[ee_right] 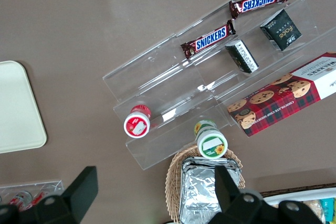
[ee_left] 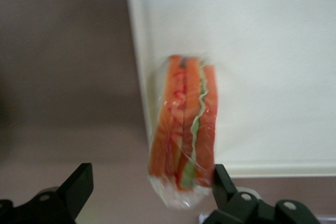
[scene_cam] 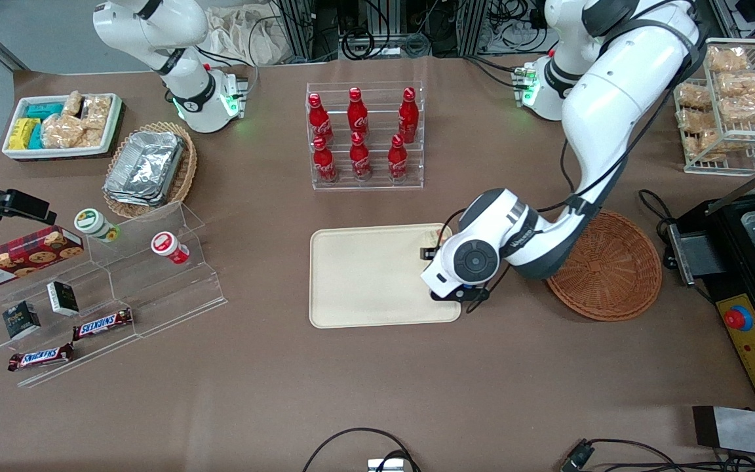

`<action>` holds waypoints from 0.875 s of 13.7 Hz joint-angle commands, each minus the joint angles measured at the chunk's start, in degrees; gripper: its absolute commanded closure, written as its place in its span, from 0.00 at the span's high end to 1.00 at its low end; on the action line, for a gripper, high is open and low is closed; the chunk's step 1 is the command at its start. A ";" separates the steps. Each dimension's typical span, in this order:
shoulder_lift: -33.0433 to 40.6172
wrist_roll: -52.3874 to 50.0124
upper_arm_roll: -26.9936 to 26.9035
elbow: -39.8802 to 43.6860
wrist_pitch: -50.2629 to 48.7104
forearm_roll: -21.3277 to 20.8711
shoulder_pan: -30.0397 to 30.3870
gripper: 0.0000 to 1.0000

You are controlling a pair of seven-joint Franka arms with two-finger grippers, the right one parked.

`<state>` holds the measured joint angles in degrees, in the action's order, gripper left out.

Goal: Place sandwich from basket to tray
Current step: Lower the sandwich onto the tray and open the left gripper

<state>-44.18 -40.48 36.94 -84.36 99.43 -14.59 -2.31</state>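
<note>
I see the sandwich (ee_left: 184,129) lying on the tray (scene_cam: 364,275), at the tray's edge nearest the basket (scene_cam: 613,269). My gripper (ee_left: 149,192) hovers just above the sandwich, fingers spread, released, grasping nothing.

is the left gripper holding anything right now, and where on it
Nothing is held. The gripper is open above the tray's edge, fingers spread; the wrapped sandwich lies between them, one finger close beside its end.
</note>
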 commanded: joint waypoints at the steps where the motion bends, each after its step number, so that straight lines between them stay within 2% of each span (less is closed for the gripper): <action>1: 9.77 -0.74 0.15 -3.95 -5.73 0.96 3.09 1.00; 2: 14.17 -0.56 0.24 -8.15 -5.13 1.57 5.11 1.00; 4: 23.66 2.49 2.69 -15.37 -3.46 5.61 11.25 1.00; 5: 27.79 5.12 3.92 -18.62 -2.93 5.97 14.06 1.00; 12: 42.85 15.68 4.29 -32.70 10.42 6.85 23.22 1.00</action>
<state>-8.01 -29.13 40.81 -111.58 106.20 -8.74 17.30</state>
